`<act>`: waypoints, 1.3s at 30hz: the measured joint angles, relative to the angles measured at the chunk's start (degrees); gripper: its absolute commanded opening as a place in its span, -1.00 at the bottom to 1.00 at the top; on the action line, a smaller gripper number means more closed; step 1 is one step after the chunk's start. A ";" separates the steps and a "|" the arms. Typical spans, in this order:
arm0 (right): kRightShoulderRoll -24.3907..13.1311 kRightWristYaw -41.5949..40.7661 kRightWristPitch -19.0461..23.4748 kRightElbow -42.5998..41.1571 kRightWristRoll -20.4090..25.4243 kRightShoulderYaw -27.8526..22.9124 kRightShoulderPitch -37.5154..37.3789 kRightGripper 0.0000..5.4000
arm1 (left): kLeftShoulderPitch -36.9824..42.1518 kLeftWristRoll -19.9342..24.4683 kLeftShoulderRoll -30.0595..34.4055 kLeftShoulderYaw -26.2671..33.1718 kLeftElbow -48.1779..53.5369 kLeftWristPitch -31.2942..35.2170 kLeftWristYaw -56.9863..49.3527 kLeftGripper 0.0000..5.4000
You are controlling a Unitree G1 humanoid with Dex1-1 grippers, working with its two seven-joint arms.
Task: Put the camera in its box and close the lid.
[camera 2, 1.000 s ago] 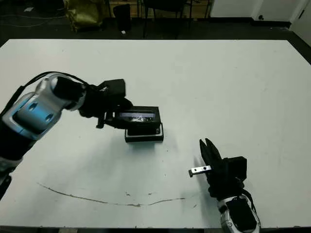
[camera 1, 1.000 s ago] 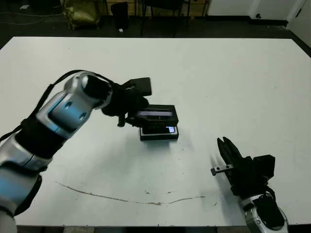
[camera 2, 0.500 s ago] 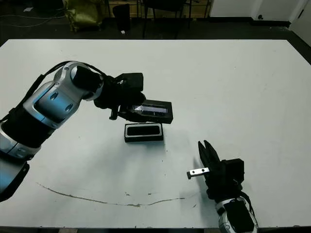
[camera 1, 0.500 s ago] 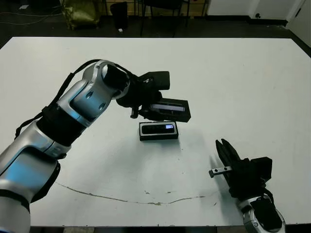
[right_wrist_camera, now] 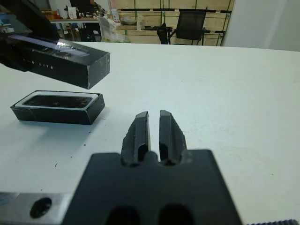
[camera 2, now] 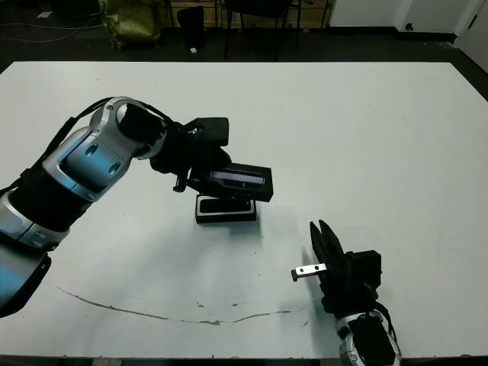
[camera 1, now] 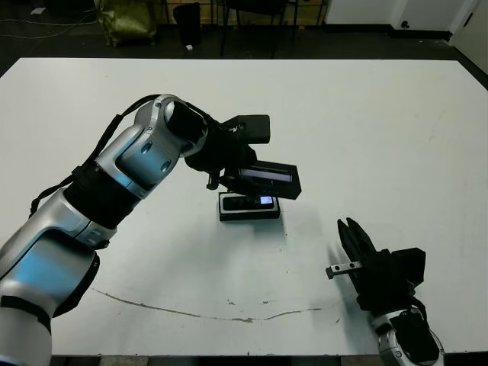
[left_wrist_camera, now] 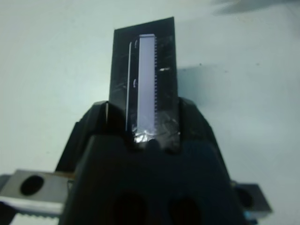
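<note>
Desk (camera 1: 396, 122): white, rectangular, broad bare surface.
Mark (camera 1: 191, 311): thin dark wavy line along the desk's near edge.
Chair (right_wrist_camera: 190, 32): black office chair beyond the desk.
Shelving (right_wrist_camera: 154, 4): pale wooden units along the far wall.
Bag (camera 1: 126, 19): yellowish bundle on the dark floor.

The only lettering in view is on the lid (right_wrist_camera: 58, 62): a short row of small pale capitals runs along its long black side face in the right wrist view, widely spaced. The characters are too small and blurred to make out with any certainty. The glossy stripe on top of the lid shows a fine toothed edge in the left wrist view, but no letters or numbers can be read there. No text, brand or number is legible on the box (right_wrist_camera: 56, 107), the camera (camera 1: 252, 202), or the tabletop (camera 1: 366, 122).
</note>
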State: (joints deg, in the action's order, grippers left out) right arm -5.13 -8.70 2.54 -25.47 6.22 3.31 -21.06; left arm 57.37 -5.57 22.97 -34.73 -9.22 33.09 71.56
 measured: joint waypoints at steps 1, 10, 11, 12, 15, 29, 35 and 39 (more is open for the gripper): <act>0.02 -0.04 -0.02 0.05 0.03 0.04 0.02 -1.00 | 0.32 -0.13 -0.11 -0.18 -0.01 0.49 0.11 -0.18; 0.06 -0.51 -0.73 1.04 0.06 0.00 0.24 -1.00 | 1.55 -1.10 -1.18 -1.20 0.02 3.92 0.22 -0.18; 0.13 -0.29 -0.57 0.89 0.00 0.06 0.20 -1.00 | 1.56 -1.10 -1.31 -1.24 0.01 4.50 0.22 -0.18; 0.20 -0.04 -0.34 0.71 0.00 0.12 0.15 -1.00 | 1.58 -1.10 -1.47 -1.31 0.01 4.97 0.22 -0.18; 0.30 0.01 -0.01 0.13 0.02 0.28 0.04 -1.00 | 1.61 -1.17 -2.07 -1.64 0.01 5.63 0.18 -0.18; 0.31 -0.63 -2.17 1.60 0.45 0.26 -0.04 -1.00 | 1.69 -3.66 -3.01 -4.41 -0.99 6.79 -0.31 -0.18; 0.25 -0.08 -2.00 1.21 -0.36 0.41 -0.37 -1.00 | 1.64 -5.21 -2.99 -4.96 -1.85 6.63 -1.81 -0.18; 0.25 -0.51 -2.59 2.00 -0.15 0.37 -0.25 -1.00 | 1.46 -6.29 -2.94 -5.11 -1.93 5.17 -3.25 -0.18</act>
State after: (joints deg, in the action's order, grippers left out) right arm -4.88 -9.21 -0.06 -23.47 6.07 3.68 -21.31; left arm 58.83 -11.85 20.03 -39.85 -11.15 38.26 68.31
